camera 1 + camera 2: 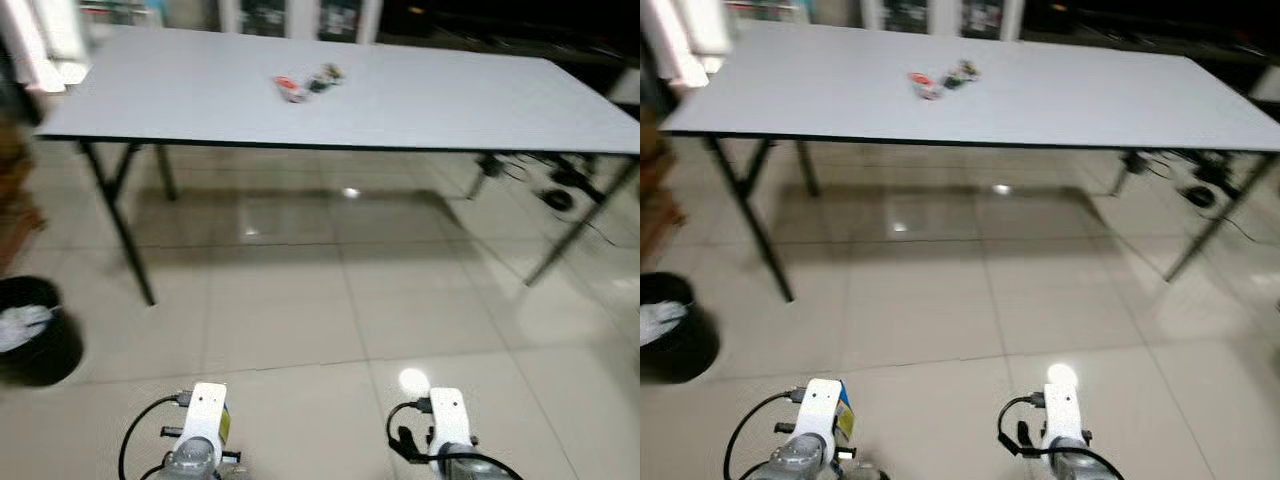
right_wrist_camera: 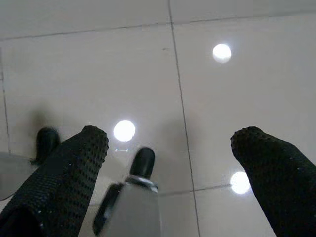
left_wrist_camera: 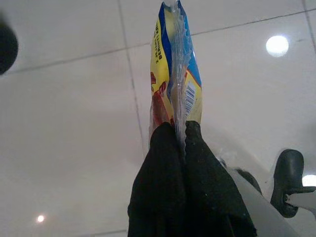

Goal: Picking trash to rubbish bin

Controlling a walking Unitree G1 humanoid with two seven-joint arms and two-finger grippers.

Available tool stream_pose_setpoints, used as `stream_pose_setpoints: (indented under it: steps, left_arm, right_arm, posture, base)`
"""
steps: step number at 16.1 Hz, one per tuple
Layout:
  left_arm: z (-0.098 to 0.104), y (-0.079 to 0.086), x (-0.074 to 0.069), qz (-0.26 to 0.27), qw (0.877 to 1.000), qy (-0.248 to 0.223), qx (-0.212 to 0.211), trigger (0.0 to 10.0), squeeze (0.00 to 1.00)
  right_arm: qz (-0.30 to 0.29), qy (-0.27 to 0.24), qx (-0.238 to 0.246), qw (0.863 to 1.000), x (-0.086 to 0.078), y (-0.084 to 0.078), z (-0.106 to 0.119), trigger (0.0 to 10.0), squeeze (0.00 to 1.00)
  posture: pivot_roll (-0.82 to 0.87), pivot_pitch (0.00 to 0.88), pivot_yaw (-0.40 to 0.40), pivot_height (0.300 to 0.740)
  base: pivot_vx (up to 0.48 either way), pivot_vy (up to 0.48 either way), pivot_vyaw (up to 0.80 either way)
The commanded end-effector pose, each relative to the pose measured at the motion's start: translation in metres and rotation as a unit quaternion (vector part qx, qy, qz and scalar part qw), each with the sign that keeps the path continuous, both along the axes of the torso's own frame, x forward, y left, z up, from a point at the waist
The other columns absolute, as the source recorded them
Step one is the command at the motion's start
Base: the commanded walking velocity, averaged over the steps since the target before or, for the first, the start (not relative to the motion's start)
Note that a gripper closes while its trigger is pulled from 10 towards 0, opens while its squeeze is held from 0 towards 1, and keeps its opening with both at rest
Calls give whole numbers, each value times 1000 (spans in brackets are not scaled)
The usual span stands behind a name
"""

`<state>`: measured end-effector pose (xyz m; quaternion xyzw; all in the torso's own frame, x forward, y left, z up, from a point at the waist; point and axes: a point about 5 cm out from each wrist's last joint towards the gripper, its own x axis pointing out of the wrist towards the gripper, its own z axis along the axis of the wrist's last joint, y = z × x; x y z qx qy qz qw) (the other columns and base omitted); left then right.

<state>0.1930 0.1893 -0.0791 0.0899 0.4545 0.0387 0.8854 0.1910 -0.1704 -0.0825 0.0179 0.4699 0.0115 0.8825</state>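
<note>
My left gripper (image 3: 178, 129) is shut on a yellow and blue snack wrapper (image 3: 174, 69), held low over the tiled floor; a sliver of the wrapper (image 1: 225, 424) shows beside my left wrist at the bottom of the head views. My right gripper (image 2: 170, 143) hangs open above the floor with nothing between its fingers. A black rubbish bin (image 1: 30, 332) holding white paper stands on the floor at the left. Small pieces of trash (image 1: 308, 82), one red and white, lie on the white table (image 1: 420, 110) ahead.
The long white folding table has black legs (image 1: 118, 222), with open tiled floor beneath and before it. Cables and a dark object (image 1: 556, 188) lie on the floor under its right end. Brown furniture (image 1: 12, 195) stands at the far left.
</note>
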Motion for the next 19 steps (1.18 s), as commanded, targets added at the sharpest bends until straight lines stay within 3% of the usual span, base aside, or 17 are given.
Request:
stream_pose_setpoints:
  steps: [1,16,19]
  left_arm:
    - [-1,3,-2,6,1000,3,10,10000,0]
    - [0,3,-2,-4,1000,2,17,10000,0]
    - [0,4,-1,-4,1000,-1,19,10000,0]
  right_arm:
    - [-4,-3,2,1000,2,0,1,10000,0]
    - [-6,-3,5,1000,0,2,0,10000,0]
    - [-26,-14,15,999,3,2,2,10000,0]
  posture:
    - [-46,32,-108,740]
    - [-47,50,-105,740]
    - [-48,51,-104,740]
  base:
    - [0,0,800]
    - [0,0,800]
    - [0,0,0]
